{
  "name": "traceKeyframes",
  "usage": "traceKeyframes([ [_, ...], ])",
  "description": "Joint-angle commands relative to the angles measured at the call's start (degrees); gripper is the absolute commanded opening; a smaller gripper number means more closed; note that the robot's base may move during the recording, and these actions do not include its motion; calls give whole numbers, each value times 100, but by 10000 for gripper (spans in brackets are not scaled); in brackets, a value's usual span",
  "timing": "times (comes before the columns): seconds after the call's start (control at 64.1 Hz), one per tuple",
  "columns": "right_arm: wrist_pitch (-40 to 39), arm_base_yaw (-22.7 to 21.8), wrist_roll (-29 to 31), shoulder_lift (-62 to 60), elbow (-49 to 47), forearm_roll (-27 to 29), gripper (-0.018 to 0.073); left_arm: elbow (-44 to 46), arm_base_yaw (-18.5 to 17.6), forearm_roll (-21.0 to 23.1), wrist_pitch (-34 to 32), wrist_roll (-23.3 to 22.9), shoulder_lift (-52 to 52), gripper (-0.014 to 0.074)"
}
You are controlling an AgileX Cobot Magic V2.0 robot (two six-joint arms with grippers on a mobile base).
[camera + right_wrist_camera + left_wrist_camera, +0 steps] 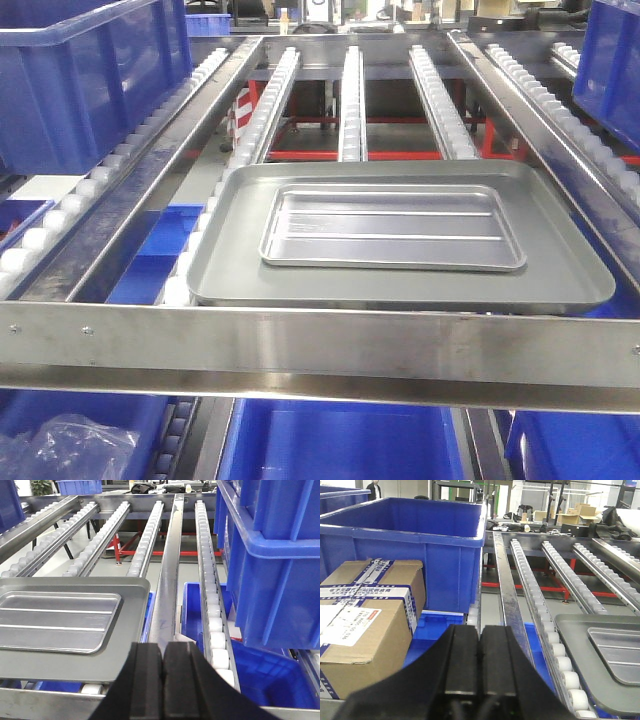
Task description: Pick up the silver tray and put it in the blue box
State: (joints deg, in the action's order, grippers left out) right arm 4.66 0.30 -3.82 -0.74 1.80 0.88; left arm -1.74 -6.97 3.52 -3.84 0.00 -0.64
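Left end effector [480, 667] and right end effector [162, 680] both clenched, empty. Silver tray [392, 228]: shiny, rounded corners, raised rim, two long floor ridges; lies flat inside larger dull grey tray [240, 262] on the roller rails [352, 100].

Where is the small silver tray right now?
In the front view, the silver tray lies inside the larger grey tray, which rests on the roller rails near the steel front bar.
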Motion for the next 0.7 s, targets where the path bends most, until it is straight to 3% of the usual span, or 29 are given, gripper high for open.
traceKeyframes([
  [0.0,-510,-24,30,-100,13,-5,56,26,4,24,-502,0,-111,-95],
  [0.686,-638,-24,30,-100,13,-5,56,26,16,24,-585,0,-111,-95],
])
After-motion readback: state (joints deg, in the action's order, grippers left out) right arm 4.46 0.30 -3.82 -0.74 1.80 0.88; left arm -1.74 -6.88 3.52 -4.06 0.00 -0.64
